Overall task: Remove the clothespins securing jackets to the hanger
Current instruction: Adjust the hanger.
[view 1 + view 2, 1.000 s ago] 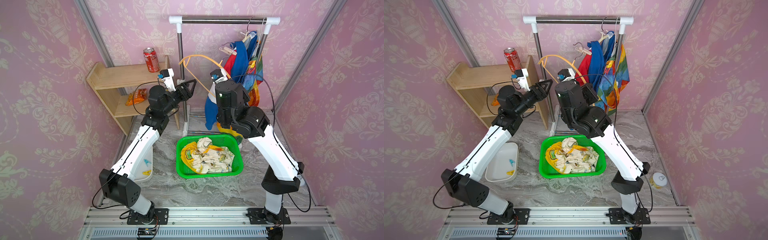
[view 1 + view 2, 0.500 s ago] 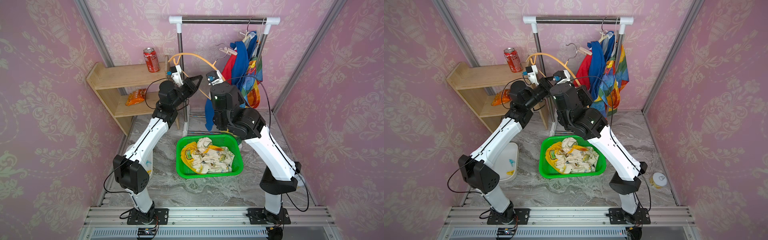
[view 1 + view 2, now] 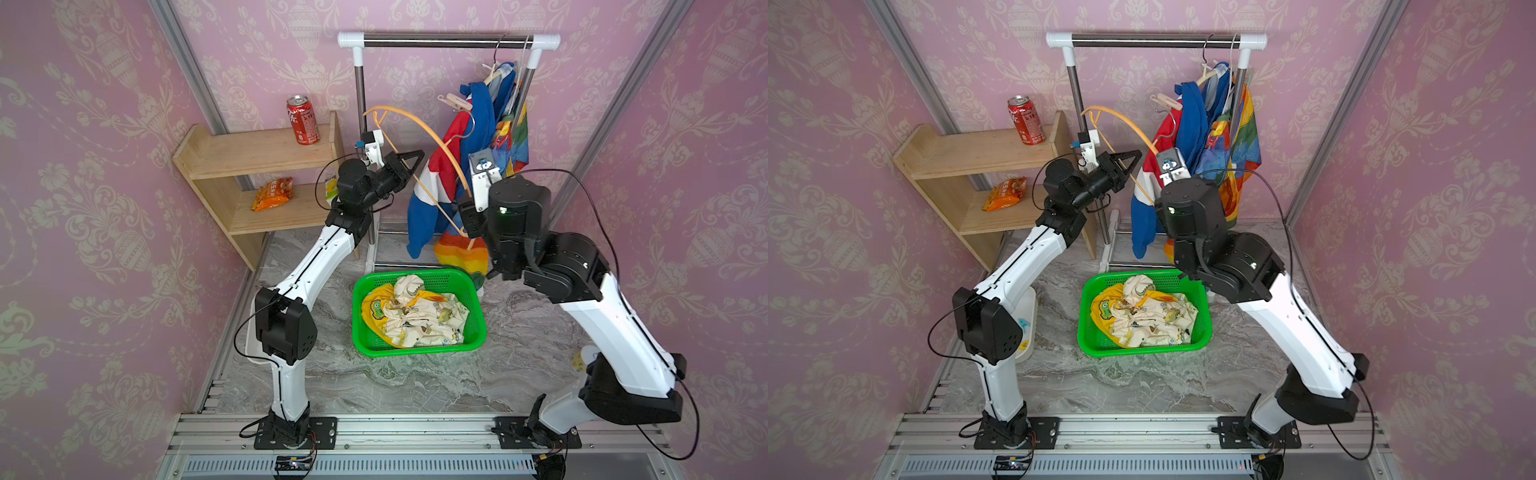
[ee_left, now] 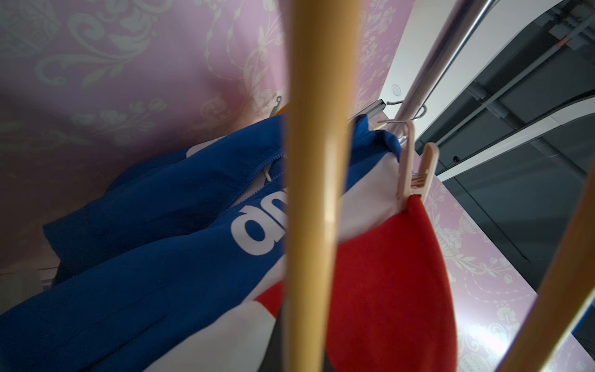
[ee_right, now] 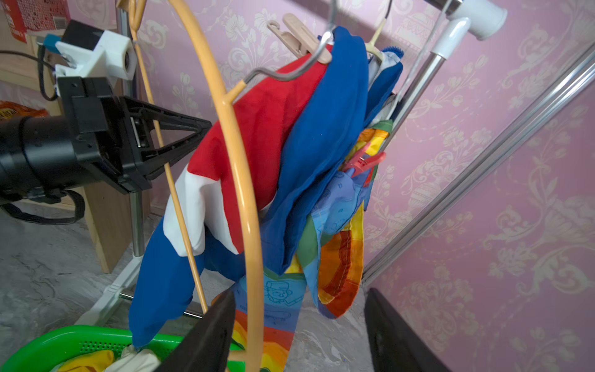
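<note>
Pink damask walls (image 3: 83,166) enclose a marbled grey floor (image 3: 415,386), with a clothes rack (image 3: 449,40) at the far side. The left gripper (image 3: 417,154) is clamped on the orange hanger (image 5: 241,180) by its thin bar. The right gripper (image 5: 299,291) has its jaws apart beside the hanger's curved arm. A beige clothespin (image 3: 455,102) grips the blue-red-white jacket (image 3: 415,216), and a red clothespin (image 5: 363,162) grips the rainbow jacket (image 3: 515,137), far right.

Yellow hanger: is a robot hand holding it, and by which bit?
Yes. The left gripper is shut on the yellow hanger, pinching its thin straight bar. The right gripper is open and holds nothing.
</note>
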